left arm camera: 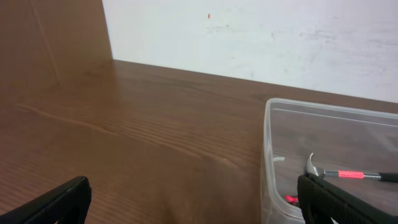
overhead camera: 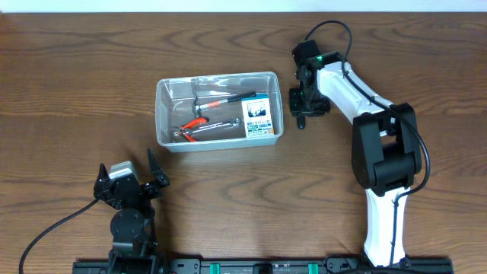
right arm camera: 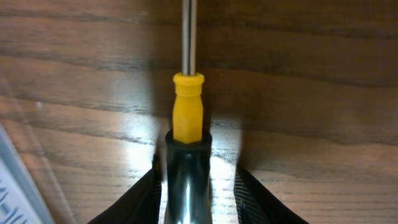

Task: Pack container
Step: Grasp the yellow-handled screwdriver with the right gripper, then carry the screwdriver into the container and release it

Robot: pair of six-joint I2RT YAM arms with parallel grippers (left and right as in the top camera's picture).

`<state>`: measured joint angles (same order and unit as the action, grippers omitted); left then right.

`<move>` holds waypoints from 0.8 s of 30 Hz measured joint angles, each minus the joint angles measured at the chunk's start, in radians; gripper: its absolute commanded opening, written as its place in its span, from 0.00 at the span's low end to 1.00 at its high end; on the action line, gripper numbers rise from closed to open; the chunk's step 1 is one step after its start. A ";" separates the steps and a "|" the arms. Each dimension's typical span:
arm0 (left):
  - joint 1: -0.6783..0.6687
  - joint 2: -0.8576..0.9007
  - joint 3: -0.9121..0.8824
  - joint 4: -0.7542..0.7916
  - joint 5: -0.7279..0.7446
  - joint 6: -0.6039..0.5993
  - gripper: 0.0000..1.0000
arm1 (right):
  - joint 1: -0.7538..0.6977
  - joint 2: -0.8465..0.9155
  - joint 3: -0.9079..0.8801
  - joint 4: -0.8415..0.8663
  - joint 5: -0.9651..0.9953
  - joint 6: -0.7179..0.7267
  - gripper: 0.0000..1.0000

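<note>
The container [overhead camera: 219, 111] sat mid-worktop [overhead camera: 76, 91], holding a hammer [overhead camera: 221, 98], red-handled pliers [overhead camera: 195, 122] and a blue-and-white box [overhead camera: 259, 116]. Just beside its right end, the right gripper [overhead camera: 302, 116] had its fingers [right arm camera: 258, 202] closing around a yellow-collared screwdriver [right arm camera: 188, 118]. The left gripper [overhead camera: 127, 169] hung well apart near the front edge, fingers spread wide.

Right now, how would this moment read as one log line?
left hand: open | right hand: closing on screwdriver beside container | container: hammer, pliers, box inside
</note>
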<state>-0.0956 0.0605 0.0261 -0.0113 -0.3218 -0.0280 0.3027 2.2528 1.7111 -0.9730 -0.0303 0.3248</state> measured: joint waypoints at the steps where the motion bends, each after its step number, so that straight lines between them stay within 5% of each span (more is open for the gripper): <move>1: 0.000 0.000 0.000 0.000 0.000 0.000 0.98 | 0.000 0.001 0.000 0.001 -0.001 0.002 0.37; 10: 0.000 0.000 0.000 0.000 0.000 0.000 0.98 | 0.001 0.002 0.000 0.000 0.004 0.008 0.27; 16: 0.000 0.000 0.000 0.000 0.000 0.000 0.98 | 0.000 0.002 0.009 -0.011 -0.005 0.010 0.02; 24: 0.000 0.000 0.000 0.000 0.000 0.000 0.98 | 0.001 -0.077 0.042 -0.023 -0.021 -0.045 0.01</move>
<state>-0.0956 0.0605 0.0261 -0.0116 -0.3218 -0.0280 0.3038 2.1757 1.7535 -0.9962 -0.0517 0.2798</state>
